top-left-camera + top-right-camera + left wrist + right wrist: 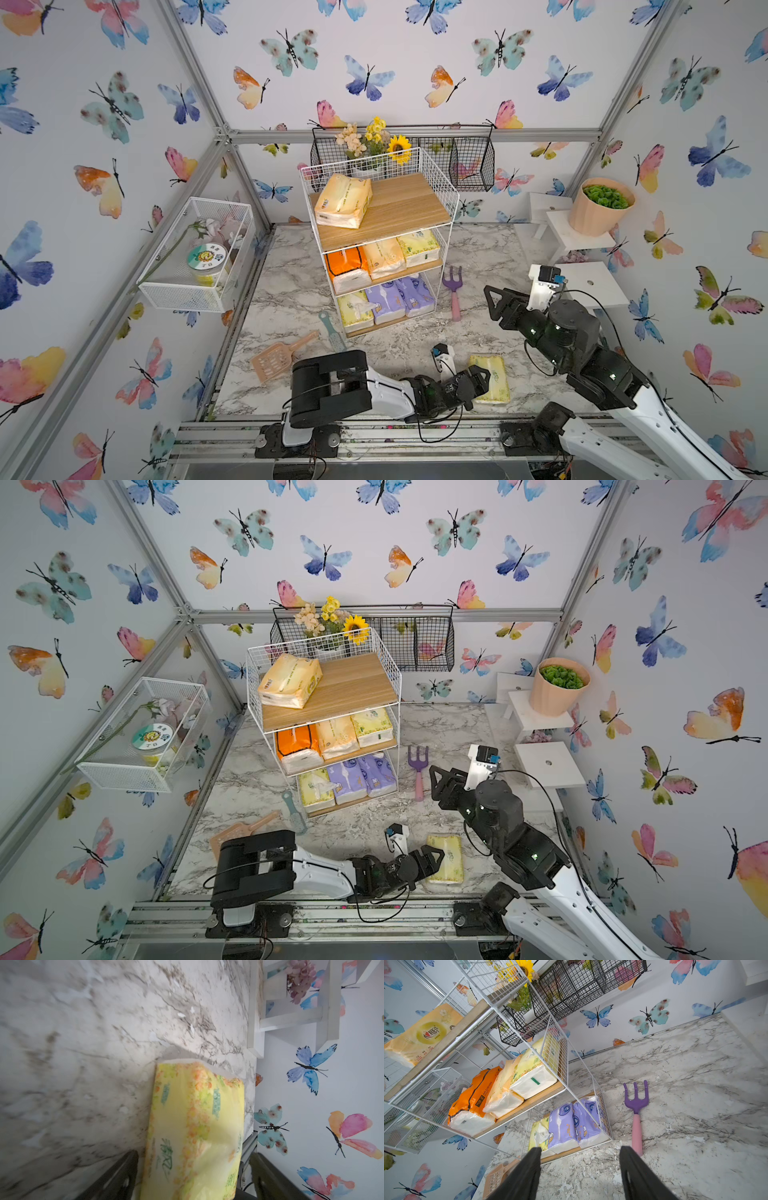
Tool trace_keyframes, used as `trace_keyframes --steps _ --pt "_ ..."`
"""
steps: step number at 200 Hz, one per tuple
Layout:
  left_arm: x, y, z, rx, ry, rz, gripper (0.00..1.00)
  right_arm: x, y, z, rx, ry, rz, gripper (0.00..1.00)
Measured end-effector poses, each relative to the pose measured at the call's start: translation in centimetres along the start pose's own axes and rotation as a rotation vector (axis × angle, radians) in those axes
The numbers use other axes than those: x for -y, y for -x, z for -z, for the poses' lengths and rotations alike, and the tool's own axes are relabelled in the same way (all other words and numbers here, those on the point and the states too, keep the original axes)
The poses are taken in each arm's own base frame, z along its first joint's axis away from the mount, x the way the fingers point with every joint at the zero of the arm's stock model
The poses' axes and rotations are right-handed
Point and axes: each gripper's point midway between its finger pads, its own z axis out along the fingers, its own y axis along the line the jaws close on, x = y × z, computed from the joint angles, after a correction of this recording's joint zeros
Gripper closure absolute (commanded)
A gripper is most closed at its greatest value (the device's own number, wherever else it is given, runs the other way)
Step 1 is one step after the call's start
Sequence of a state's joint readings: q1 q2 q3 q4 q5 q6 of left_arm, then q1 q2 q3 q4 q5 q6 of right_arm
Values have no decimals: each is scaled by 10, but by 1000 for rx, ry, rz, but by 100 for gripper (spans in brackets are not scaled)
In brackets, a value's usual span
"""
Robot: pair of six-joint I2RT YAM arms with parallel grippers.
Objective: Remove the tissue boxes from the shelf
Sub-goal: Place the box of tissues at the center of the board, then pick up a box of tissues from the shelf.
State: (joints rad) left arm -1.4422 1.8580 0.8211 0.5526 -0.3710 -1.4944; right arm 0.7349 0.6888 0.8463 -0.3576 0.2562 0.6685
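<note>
The white wire shelf (409,208) (353,683) (473,1018) stands at mid-table. Its top board carries a peach tissue pack (343,201). Orange (347,266), peach (383,255) and pale yellow (417,247) packs fill the middle board. A yellow pack (354,309) and two purple ones (388,301) (417,293) sit on the bottom board. A yellow-green pack (494,384) (449,858) (195,1115) lies flat on the table near the front edge. My left gripper (485,380) (194,1155) straddles its near end, open, with gaps beside the fingers. My right gripper (496,301) (580,1148) hovers open and empty, right of the shelf.
A purple-and-pink garden fork (453,291) (636,1113) lies just right of the shelf. A teal brush (332,330) and a peach scoop (278,357) lie in front of it on the left. A white mesh box (195,257) hangs on the left wall, black wire baskets (457,162) behind, white steps with a pot (598,208) at right.
</note>
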Motion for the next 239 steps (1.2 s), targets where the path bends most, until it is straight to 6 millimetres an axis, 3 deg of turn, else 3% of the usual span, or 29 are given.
trace_keyframes --steps 39,74,111,138,158,179,208,239 --pt "-5 37 47 121 34 -13 15 -6 -15 -18 -78 10 17 39" --pt "-4 70 91 215 17 -17 16 -31 -24 -39 -167 86 40 47" --pt "-23 107 129 289 11 -5 16 -88 -18 -54 -234 281 78 51" --pt "-30 137 152 367 15 0 14 -139 -15 -50 -265 445 142 51" --pt "-41 165 165 435 27 30 14 -175 1 -43 -238 552 186 50" --pt "-65 188 177 500 59 61 14 -204 24 -39 -184 633 224 50" --pt "-84 194 185 515 91 69 14 -235 47 -50 -130 690 270 50" --pt "-86 195 190 520 79 82 14 -252 47 -74 -123 698 307 50"
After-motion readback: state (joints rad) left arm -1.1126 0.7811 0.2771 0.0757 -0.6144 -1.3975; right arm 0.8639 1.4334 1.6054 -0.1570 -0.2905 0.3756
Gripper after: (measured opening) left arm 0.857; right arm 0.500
